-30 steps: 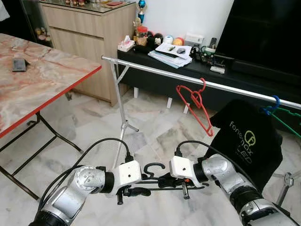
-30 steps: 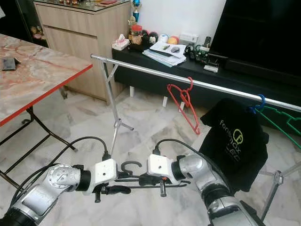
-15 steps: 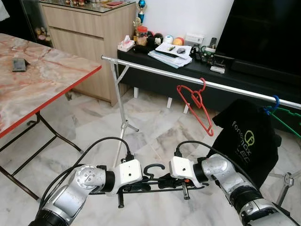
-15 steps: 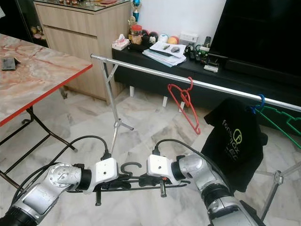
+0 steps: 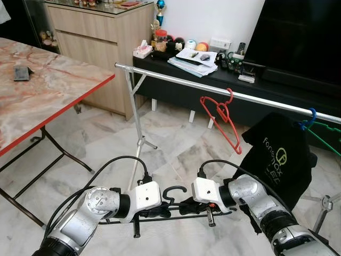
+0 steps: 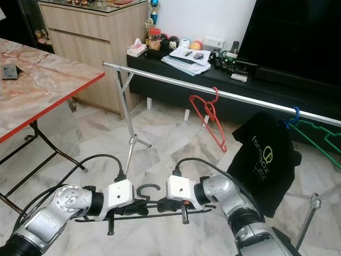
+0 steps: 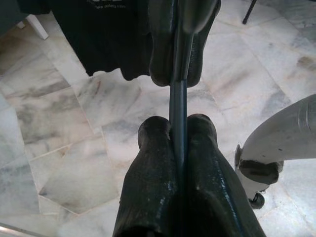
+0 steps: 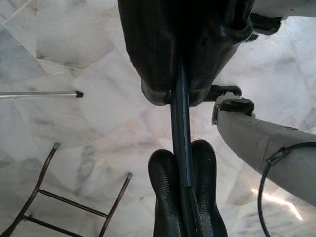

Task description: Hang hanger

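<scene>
Black hanger [image 5: 173,205] sat low centre of the frame, lying roughly horizontal, hook [image 5: 175,190] curling upward. Thin dark bar ran edge-on in the wrist views. Silver rail [image 5: 213,90] crossed the upper frame diagonally, well apart from it.

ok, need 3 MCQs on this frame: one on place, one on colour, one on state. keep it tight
1. Where does the black T-shirt hang?
A. On the rail
B. On the table
C. On the floor

2. What colour is the hanger at mid-rail?
A. Blue
B. Red
C. White

3. How is the black hanger held?
A. Left gripper alone
B. Lying loose on the floor
C. Both grippers clamped on it

Answers: 1 A, it hangs from the rail's right end. 2 B, red wire shows below the rail. 3 C, left gripper and right gripper both have jaws shut on its bar.
</scene>
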Robot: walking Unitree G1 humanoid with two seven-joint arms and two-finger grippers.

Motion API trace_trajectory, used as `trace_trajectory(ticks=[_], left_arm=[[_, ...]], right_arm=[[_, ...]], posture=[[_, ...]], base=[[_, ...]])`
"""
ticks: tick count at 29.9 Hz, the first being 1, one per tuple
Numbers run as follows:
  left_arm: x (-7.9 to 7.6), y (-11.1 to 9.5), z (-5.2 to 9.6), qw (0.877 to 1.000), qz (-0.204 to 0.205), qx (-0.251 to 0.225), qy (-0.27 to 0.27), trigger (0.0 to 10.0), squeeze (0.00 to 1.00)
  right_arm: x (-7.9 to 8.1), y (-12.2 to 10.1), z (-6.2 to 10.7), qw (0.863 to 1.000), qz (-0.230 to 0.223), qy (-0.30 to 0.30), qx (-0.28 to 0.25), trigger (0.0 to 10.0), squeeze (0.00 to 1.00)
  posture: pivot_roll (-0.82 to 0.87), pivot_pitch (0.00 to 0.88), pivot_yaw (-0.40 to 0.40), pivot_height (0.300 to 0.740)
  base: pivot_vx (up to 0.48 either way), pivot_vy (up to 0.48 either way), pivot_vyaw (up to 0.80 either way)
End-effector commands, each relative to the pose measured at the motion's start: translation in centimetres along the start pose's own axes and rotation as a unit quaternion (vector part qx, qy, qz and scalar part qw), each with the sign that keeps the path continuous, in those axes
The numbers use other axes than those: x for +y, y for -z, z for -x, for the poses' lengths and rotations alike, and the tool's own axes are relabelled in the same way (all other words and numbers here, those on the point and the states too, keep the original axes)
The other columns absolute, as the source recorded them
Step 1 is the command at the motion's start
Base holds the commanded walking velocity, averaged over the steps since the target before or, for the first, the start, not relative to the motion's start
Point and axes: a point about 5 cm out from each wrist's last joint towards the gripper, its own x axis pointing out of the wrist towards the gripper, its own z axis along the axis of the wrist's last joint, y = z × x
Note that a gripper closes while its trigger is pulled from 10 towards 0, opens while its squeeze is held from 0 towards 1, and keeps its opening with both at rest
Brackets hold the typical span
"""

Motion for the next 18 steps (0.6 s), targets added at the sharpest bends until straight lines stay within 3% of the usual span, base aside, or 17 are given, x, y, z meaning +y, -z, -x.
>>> trace_trajectory(ticks=[1, 11, 18], left_arm=[[-0.2, 0.3, -0.1, 1.000, 0.005, 0.006, 0.005, 0.0, 0.00], [-0.4, 1.3, 0.2, 1.000, 0.005, 0.030, 0.002, 0.0, 0.00], [-0.7, 3.9, 1.1, 0.996, 0.020, 0.068, -0.046, 0.0, 0.00]], right_arm=[[-0.7, -0.9, 0.7, 1.000, 0.012, 0.007, -0.019, 10.0, 1.00], [-0.3, -0.6, 0.9, 1.000, 0.008, -0.017, -0.008, 10.0, 1.00], [0.3, 1.3, 1.0, 0.998, 0.012, -0.005, 0.061, 10.0, 0.97]], posture=[[0.14, 0.068, -0.107, 0.740], [0.14, 0.057, -0.109, 0.740], [0.13, 0.048, -0.107, 0.740]], base=[[0.000, 0.000, 0.00], [0.000, 0.000, 0.00], [0.000, 0.000, 0.00]])
